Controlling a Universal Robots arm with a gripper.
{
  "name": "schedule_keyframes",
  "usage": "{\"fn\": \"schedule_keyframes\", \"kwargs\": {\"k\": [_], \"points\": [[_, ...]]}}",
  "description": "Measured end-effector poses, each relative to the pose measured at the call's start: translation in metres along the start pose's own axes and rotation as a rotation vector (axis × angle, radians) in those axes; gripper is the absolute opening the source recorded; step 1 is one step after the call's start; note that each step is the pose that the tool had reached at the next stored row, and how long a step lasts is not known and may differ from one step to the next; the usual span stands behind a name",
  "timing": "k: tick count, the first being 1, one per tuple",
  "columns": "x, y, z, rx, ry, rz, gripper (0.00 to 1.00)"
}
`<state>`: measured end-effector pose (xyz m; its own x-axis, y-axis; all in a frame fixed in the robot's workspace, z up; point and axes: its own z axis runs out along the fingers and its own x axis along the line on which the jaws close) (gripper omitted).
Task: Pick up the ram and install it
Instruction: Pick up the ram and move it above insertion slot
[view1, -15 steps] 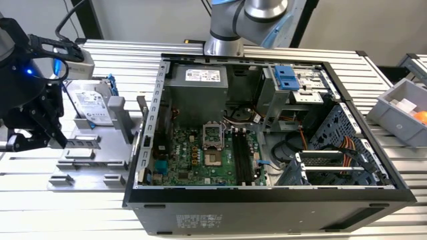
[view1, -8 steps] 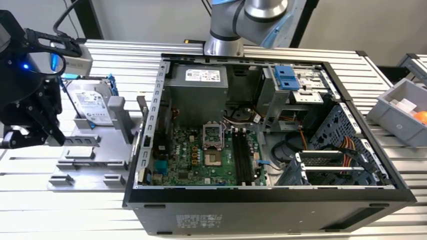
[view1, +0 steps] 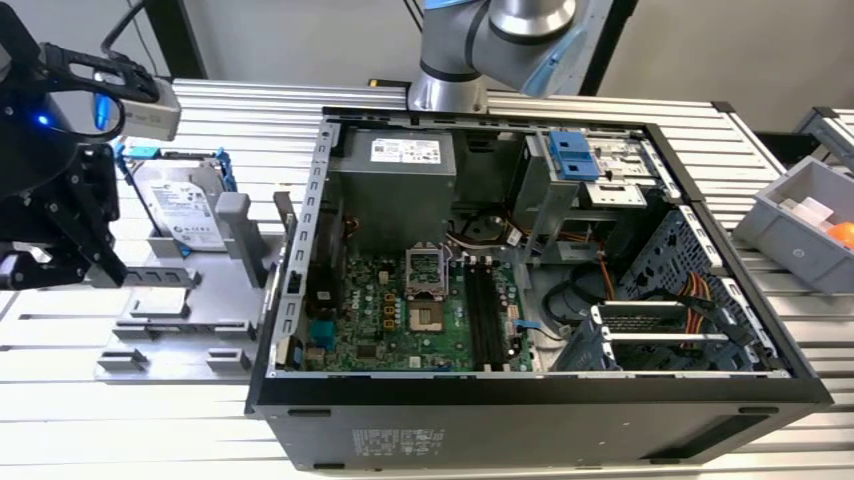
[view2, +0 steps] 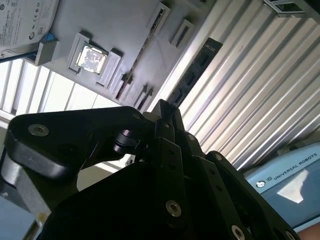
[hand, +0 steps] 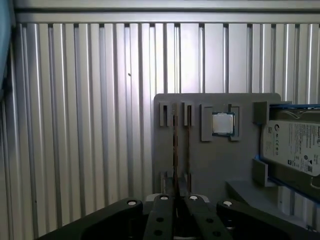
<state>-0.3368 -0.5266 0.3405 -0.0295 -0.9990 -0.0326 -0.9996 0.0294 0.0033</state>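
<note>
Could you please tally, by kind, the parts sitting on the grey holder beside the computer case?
Hard drive: 1
Processor: 1
Ram: 1, seen edge-on in its slot
Total: 3

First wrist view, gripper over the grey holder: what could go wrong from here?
1. The thin ram stick is held in the gripper above the grey slotted holder. If the black gripper sets it in its slot off-centre, it may tilt or jam the stick.
2. The square silver processor chip and the silver hard drive sit close by and could get knocked.
</note>
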Motion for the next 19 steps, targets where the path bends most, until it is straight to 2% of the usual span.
{"fn": "schedule_keyframes", "kwargs": {"k": [5, 7, 10, 12, 16, 19], "points": [[-0.0002, 0.0000, -0.0051, 0.0000, 0.0000, 0.000, 0.00], [-0.0005, 0.0001, -0.0134, 0.0001, -0.0001, 0.000, 0.00], [-0.0006, 0.0001, -0.0172, 0.0014, -0.0001, 0.000, 0.00], [-0.0008, 0.0001, -0.0193, 0.0050, -0.0003, 0.000, 0.00], [-0.0013, 0.0001, -0.0221, 0.0219, -0.0007, -0.001, 0.00], [-0.0015, 0.0001, -0.0246, 0.0255, -0.0007, -0.001, 0.00]]}}
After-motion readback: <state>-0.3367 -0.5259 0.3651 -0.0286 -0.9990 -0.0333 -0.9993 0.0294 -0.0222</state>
